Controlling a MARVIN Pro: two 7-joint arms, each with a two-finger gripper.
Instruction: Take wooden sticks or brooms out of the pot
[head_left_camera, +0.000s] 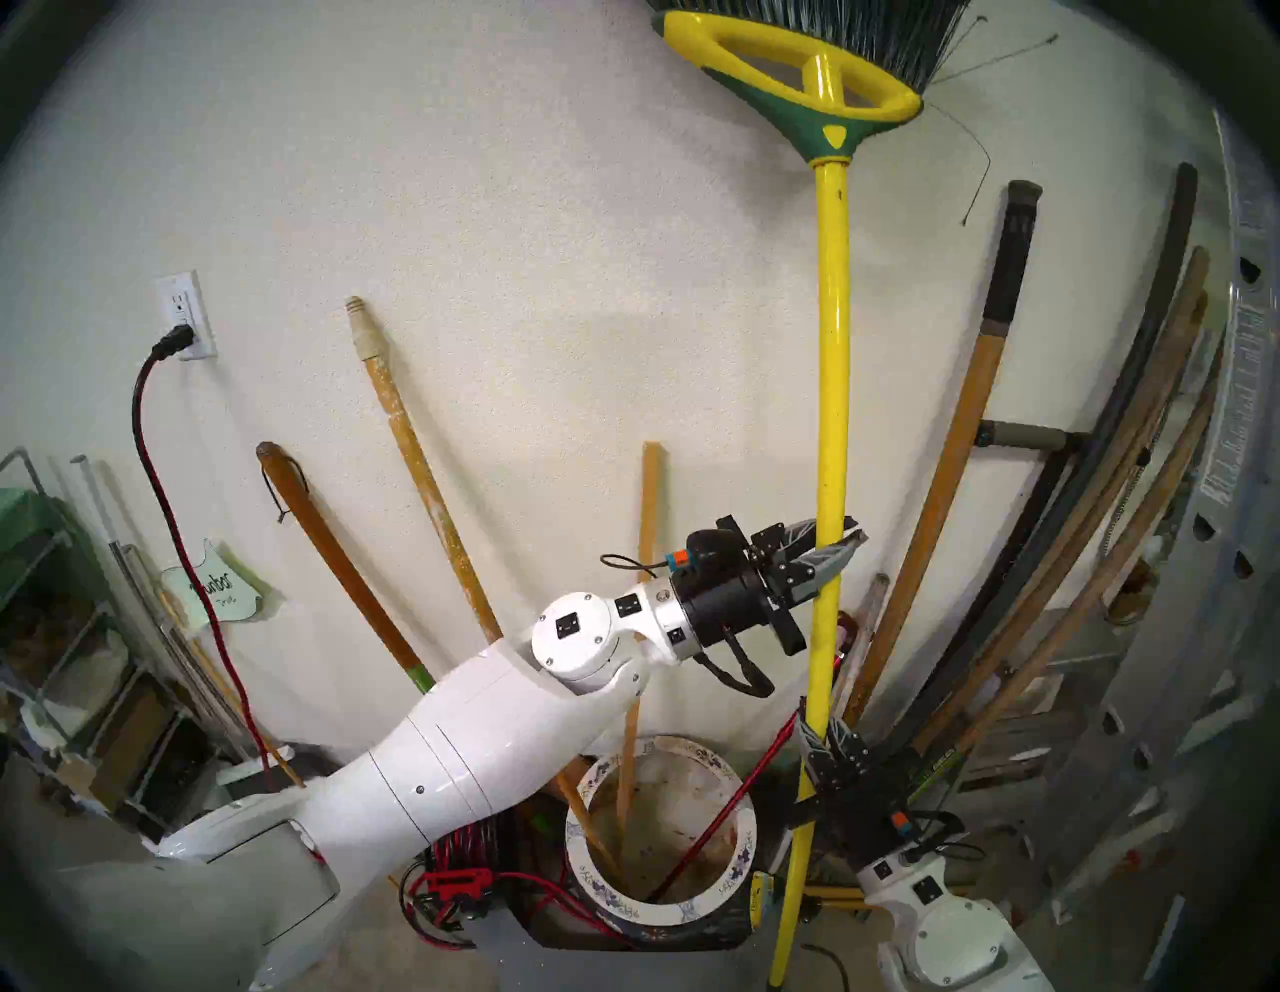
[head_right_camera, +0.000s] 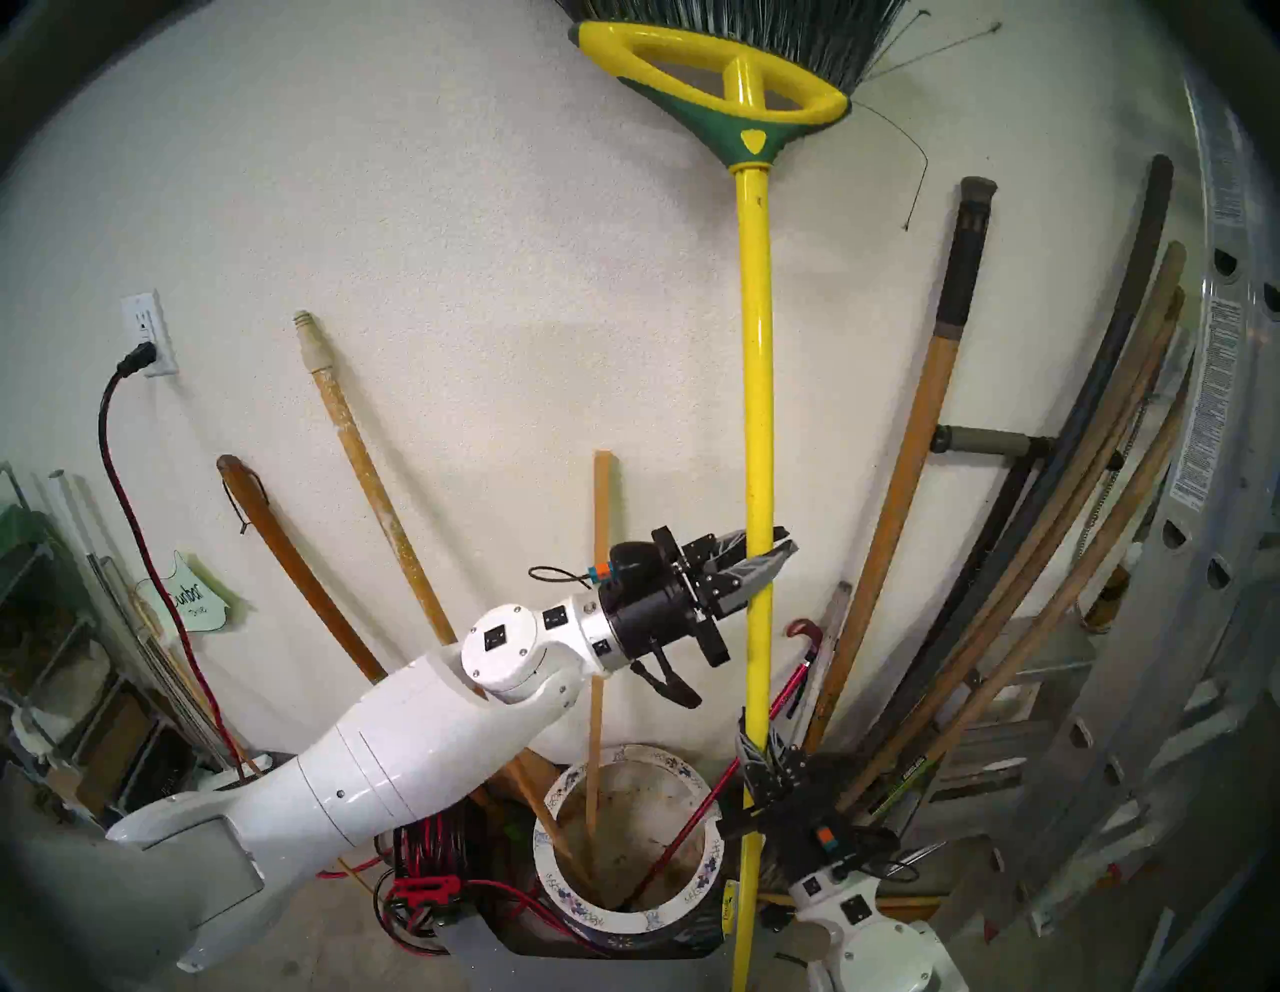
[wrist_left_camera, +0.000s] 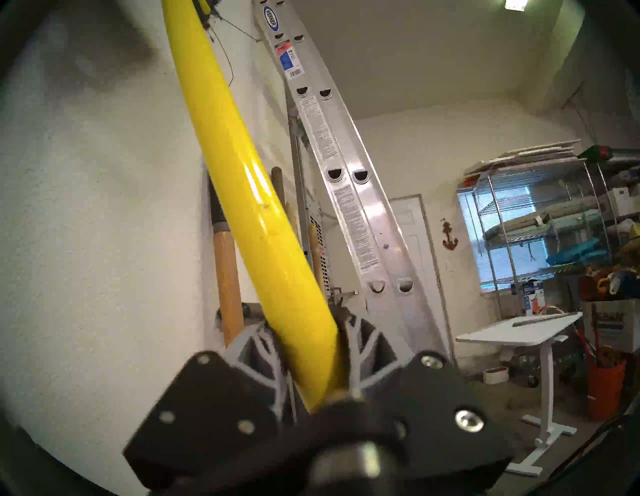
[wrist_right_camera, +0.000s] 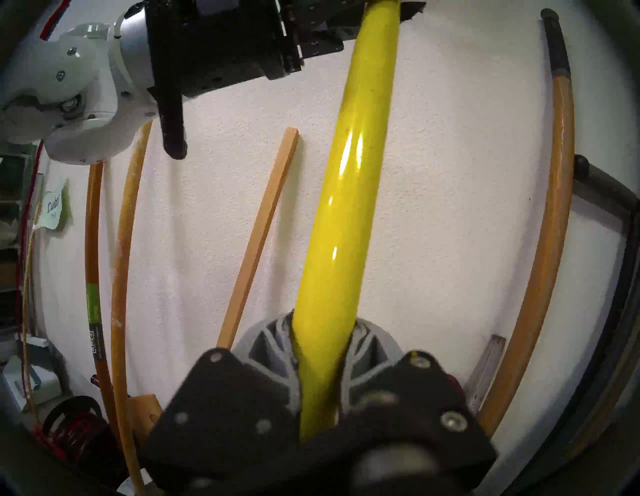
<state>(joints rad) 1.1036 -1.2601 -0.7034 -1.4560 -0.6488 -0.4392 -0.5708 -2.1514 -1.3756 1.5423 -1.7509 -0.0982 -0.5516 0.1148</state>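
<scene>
Bristles (head_left_camera: 831, 34) of the two-handed-gripped broom (head_left_camera: 831, 346) run off frame.

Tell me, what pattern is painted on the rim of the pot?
Blue-purple flowers on the white rim of the pot; the head views show it best.

The left arm reaches up and across from the lower left, forearm raised, wrist bent so its gripper (head_left_camera: 828, 547) points sideways, jaws closed around the broom handle (head_left_camera: 831, 388). The right arm rises from the lower right, its gripper (head_left_camera: 814, 734) pointing level toward the wall, jaws also clamped on the same handle, below the left jaws and well apart from them.
</scene>
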